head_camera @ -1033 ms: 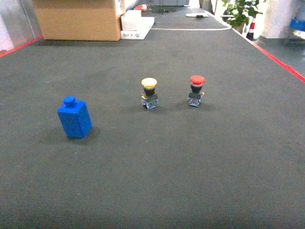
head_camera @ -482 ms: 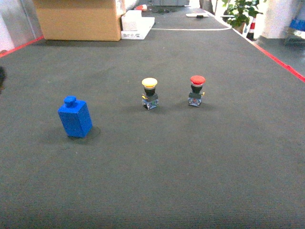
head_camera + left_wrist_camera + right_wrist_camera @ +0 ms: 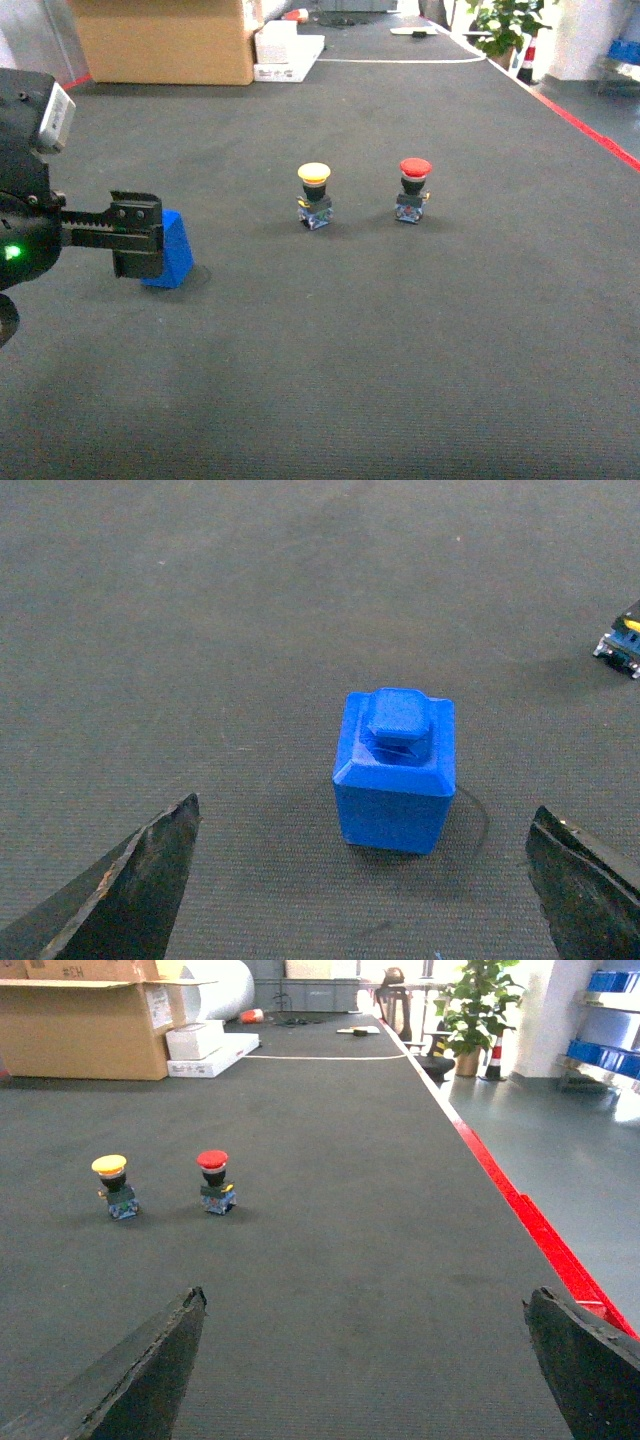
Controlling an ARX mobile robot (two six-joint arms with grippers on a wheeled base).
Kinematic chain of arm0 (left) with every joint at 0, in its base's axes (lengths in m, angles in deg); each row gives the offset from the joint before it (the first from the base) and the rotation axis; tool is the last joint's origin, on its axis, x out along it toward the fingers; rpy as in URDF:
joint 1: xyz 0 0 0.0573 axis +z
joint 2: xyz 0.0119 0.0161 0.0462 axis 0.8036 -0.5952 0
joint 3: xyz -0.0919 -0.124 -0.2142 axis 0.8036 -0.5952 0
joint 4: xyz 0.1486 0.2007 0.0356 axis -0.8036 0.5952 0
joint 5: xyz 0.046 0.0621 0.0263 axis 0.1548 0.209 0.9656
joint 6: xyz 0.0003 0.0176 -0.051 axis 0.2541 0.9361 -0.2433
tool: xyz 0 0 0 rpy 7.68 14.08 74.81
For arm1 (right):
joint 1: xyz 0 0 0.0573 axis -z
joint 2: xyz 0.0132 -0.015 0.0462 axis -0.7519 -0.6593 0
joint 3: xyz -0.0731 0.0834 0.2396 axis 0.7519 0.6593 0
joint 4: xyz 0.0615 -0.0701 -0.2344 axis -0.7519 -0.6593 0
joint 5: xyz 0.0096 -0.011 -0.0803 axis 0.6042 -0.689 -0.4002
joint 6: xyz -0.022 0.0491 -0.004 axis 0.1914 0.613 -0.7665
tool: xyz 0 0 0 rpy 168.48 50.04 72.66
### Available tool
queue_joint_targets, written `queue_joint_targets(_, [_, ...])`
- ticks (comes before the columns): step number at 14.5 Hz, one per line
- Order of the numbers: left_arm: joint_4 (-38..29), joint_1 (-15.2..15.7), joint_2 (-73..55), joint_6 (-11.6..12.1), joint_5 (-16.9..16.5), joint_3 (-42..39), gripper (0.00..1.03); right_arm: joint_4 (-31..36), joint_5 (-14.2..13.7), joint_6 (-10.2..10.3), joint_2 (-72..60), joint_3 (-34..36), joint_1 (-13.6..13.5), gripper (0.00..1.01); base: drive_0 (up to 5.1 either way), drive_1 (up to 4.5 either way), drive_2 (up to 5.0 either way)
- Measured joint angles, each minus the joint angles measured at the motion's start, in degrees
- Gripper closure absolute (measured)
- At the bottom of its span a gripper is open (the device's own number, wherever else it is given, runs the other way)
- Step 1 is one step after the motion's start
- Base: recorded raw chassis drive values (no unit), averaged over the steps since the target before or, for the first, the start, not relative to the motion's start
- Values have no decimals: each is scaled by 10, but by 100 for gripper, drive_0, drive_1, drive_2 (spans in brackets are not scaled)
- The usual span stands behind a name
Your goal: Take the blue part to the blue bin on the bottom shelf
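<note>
The fingers point(image 3: 120, 900) of the left gripper point(image 3: 365, 880) are spread wide above the blue part point(image 3: 395, 770); a descent slightly off-centre would probably topple it.

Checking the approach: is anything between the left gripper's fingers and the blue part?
Nothing: the left wrist view shows only bare dark mat between the open left gripper and the blue part.

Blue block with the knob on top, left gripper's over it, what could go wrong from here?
The blue block with the knob on top stands free between the wide-open fingers of the left gripper, slightly right of centre; an uneven close could tip it. The yellow-capped push button stands nearby, so a wide sweep might knock it.
</note>
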Motion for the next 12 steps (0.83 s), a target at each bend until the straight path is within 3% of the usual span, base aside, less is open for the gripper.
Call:
queue_joint_targets(3, [-26,21,-75,7,-31,40,5,0,0,0,0,0,0,3,0,0,0])
queue_joint_targets(9, [-31,29,-144,14,-91,76,5,0,0,0,0,0,0,3,0,0,0])
queue_joint_targets(12, [-47,36,-190,14,-94,100,5,0,0,0,0,0,0,3,0,0,0])
